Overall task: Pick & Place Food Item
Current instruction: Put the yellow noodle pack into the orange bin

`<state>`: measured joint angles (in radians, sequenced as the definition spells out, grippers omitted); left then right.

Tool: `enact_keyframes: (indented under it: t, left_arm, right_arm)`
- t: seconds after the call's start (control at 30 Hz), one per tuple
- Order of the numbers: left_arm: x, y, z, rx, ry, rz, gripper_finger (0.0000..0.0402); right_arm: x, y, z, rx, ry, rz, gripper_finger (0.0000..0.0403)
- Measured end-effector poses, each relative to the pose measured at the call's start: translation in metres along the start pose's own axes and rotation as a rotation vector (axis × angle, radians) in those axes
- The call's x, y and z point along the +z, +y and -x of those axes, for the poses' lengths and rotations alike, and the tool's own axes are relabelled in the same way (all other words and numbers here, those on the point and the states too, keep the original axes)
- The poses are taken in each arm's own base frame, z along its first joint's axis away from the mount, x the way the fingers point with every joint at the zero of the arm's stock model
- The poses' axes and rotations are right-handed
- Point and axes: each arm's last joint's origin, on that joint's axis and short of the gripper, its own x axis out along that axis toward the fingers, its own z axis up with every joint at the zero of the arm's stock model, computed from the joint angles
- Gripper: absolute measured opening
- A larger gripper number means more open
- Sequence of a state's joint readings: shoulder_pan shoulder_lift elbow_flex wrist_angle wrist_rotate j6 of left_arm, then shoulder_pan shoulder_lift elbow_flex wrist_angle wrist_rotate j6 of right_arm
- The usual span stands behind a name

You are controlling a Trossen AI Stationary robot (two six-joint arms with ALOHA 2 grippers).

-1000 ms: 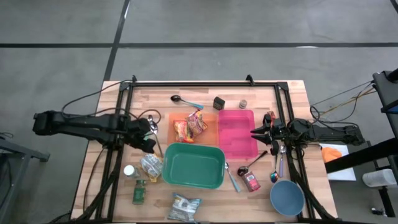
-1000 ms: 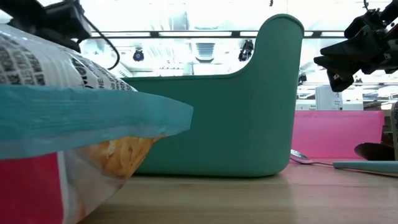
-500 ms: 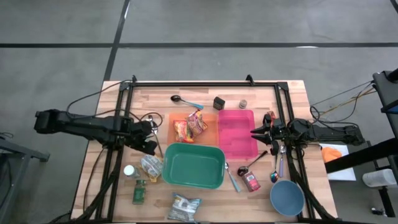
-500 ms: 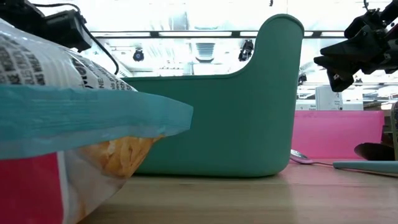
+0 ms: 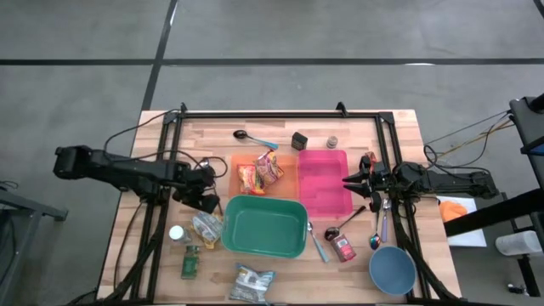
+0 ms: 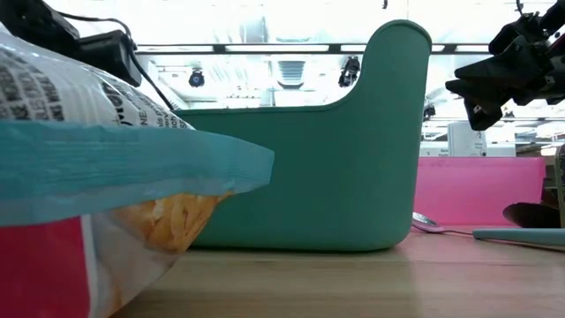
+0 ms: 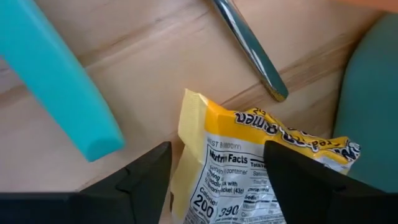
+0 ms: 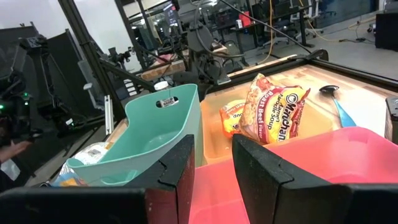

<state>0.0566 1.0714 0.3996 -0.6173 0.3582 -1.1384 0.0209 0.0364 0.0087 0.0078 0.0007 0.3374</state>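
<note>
A yellow snack bag point(image 5: 206, 228) lies flat on the wooden table, left of the green bin point(image 5: 264, 226). My left gripper point(image 5: 204, 202) slants down over the bag's far end. In the left wrist view it is open point(image 7: 219, 150), one finger on each side of the bag's yellow sealed end point(image 7: 193, 124). Two ramen packs point(image 5: 259, 173) lie on the orange tray. My right gripper point(image 5: 347, 180) waits level over the right edge of the pink tray point(image 5: 323, 180), open by a narrow gap point(image 8: 214, 140), with nothing in it. My left gripper stands astride the snack bag's yellow sealed end point(image 7: 186, 143), coming from above at a slant, fingers across the bag's width. The bag lies flat on the table. Whether the fingers point(image 7: 149, 180) touch it, I cannot tell.
A teal utensil handle point(image 7: 56, 93) and a metal handle point(image 7: 252, 53) lie just beyond the bag. A small bottle point(image 5: 177, 233) and a green packet point(image 5: 189, 263) lie near the table's left side, with another bag point(image 5: 252, 283) at the near edge. Spoons, a can and a blue bowl point(image 5: 392, 270) are at the right.
My left gripper has gone down and toward the table's near edge, closing in on the snack bag's far end. The bag has stayed where it was.
</note>
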Motion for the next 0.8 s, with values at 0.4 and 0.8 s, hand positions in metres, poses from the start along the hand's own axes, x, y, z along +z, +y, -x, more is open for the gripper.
enact_keyframes:
  t: [0.4,0.8]
  left_arm:
    - [0.0018,-0.0025,-0.0015,-0.016,-0.006,0.005,0.0161]
    - [0.0026,-0.0036,-0.0015,-0.024,-0.022,0.007,0.0043]
  right_arm:
    - [0.0,0.0,0.0,0.0,0.0,0.0,0.0107]
    - [0.0,0.0,0.0,0.0,0.0,0.0,0.0107]
